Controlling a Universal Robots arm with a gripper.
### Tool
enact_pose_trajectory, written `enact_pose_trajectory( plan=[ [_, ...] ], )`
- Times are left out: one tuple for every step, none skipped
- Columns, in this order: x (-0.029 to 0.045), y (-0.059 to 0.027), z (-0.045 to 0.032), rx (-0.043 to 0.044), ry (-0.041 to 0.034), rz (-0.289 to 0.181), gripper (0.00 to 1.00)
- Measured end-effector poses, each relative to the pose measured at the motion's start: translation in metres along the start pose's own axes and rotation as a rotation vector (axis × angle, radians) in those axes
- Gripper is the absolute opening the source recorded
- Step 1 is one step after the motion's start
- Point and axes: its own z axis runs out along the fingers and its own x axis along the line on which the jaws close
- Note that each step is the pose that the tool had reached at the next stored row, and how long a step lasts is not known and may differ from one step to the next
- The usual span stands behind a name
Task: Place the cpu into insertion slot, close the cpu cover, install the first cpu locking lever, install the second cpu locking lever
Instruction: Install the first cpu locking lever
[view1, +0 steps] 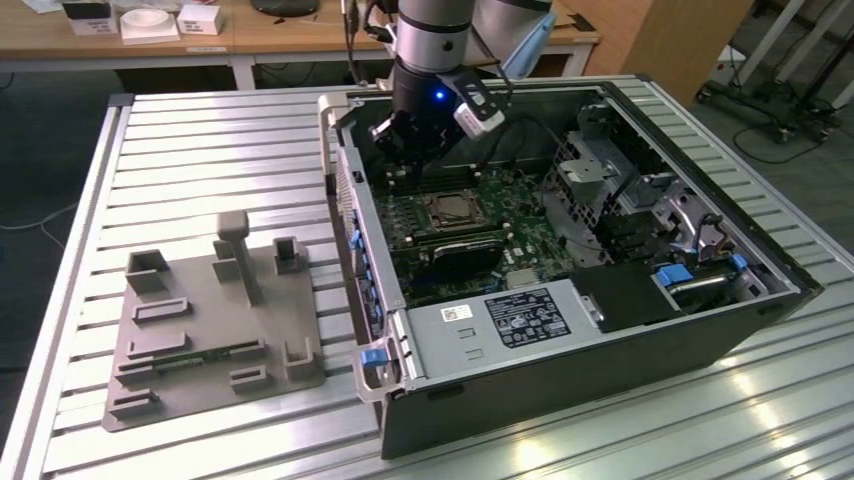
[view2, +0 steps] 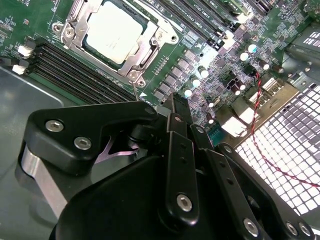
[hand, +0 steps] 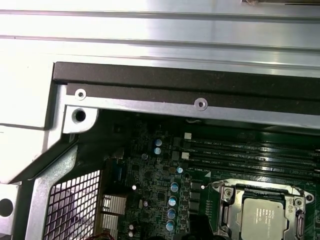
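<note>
The chip (view2: 114, 31) is pale silver-grey inside a shiny silver frame (view2: 143, 49), on a green circuit board (view1: 527, 212). The case (view1: 601, 350) is black, with a blue clip (view1: 374, 357) at its seven o'clock corner; at its nine o'clock, a plain grey tray (view1: 200, 330) lies on the silver ribbed table (view1: 200, 140).

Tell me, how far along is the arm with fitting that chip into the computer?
Looks done: the cpu sits in the insertion slot, the cpu cover lying flat around it. In hand: the gripper hovers close beside that socket, near a thin locking lever at its corner. Left, perhaps: the levers; whether either is latched, I cannot tell.
</note>
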Motion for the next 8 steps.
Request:
enact_pose_trajectory(
  plan=[
    [0.0000,0.0005,0.0000,0.0000,0.0000,0.000,0.10],
    [-0.0001,0.0005,0.0000,0.0000,-0.0001,0.000,0.10],
    [-0.0001,0.0006,0.0000,0.0000,-0.0001,0.000,0.10],
    [0.0000,0.0006,0.0000,0.0000,0.0000,0.000,0.10],
    [-0.0001,0.0006,0.0000,0.0000,0.0000,0.000,0.10],
    [-0.0001,0.0006,0.0000,0.0000,-0.0001,0.000,0.10],
    [-0.0001,0.0006,0.0000,0.0000,0.0000,0.000,0.10],
    [-0.0001,0.0006,0.0000,0.0000,0.0000,0.000,0.10]
  ],
)
